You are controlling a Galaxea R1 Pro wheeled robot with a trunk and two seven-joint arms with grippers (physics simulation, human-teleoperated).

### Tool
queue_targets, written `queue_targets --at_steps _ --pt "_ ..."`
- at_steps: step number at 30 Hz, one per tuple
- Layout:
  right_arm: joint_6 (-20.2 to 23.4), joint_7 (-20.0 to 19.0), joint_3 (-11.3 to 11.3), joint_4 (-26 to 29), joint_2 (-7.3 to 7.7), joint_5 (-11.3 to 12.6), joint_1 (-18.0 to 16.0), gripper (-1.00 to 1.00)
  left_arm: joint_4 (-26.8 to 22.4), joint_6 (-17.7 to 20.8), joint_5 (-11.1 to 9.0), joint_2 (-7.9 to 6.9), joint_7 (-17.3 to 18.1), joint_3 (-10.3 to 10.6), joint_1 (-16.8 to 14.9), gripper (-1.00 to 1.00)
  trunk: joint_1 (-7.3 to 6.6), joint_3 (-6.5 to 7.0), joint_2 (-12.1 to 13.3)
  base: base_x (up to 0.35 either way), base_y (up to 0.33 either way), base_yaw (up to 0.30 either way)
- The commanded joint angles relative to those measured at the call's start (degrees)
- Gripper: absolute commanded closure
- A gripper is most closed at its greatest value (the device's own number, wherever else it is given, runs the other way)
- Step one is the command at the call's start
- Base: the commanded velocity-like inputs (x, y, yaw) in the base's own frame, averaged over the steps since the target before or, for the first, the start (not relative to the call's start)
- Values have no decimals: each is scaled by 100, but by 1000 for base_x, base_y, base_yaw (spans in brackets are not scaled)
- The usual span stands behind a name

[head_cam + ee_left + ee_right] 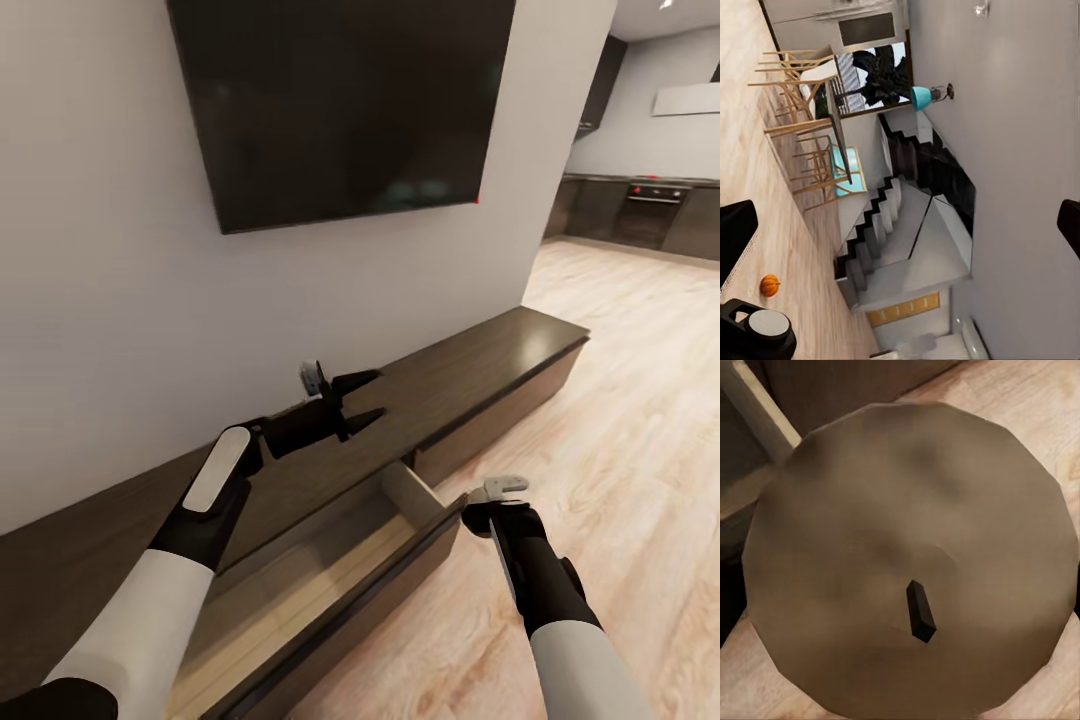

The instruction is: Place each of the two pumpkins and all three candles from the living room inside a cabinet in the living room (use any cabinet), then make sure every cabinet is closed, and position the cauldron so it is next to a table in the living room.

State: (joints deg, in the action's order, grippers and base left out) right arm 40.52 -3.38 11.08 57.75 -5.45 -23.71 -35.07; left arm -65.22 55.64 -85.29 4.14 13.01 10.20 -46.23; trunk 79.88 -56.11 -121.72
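Cabinet (480, 370) drawer (330, 570) open (pale inside); left end effector (365, 398) spread, empty; right's (500, 490) grip unclear.

The cabinet (480, 380) is made of dark-brown wood with a slightly shiny, smooth top; the inside of its pulled-out drawer (330, 570) is finished in paler wood. The floor (640, 400) is laid with light wooden planks, where a slight sheen is seen. Just in front of the right gripper's jaws, a candle (907, 562) is shown with a dull, waxy beige top and a black wick. The television (345, 100) screen is glossy black, and the wall (100, 250) is painted matt.
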Motion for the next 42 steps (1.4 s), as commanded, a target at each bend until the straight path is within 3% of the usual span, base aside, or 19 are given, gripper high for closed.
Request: queue_targets --at_steps 1,23,34,42 --pt "0 4 -2 0 0 -2 0 100 -2 0 6 0 0 0 0 -100 -22 18 42 0 0 282" --pt "0 0 0 -8 0 15 0 100 -4 8 12 -1 -3 -7 0 -100 -506 413 924 0 0 280" --pt "-24 10 -17 -402 -4 -22 0 100 0 4 21 -1 -20 -5 0 -100 -747 611 1365 0 0 43" --pt "-18 13 -21 -361 -11 -19 0 100 0 0 30 -1 -31 0 0 -100 -923 754 1686 0 0 269"
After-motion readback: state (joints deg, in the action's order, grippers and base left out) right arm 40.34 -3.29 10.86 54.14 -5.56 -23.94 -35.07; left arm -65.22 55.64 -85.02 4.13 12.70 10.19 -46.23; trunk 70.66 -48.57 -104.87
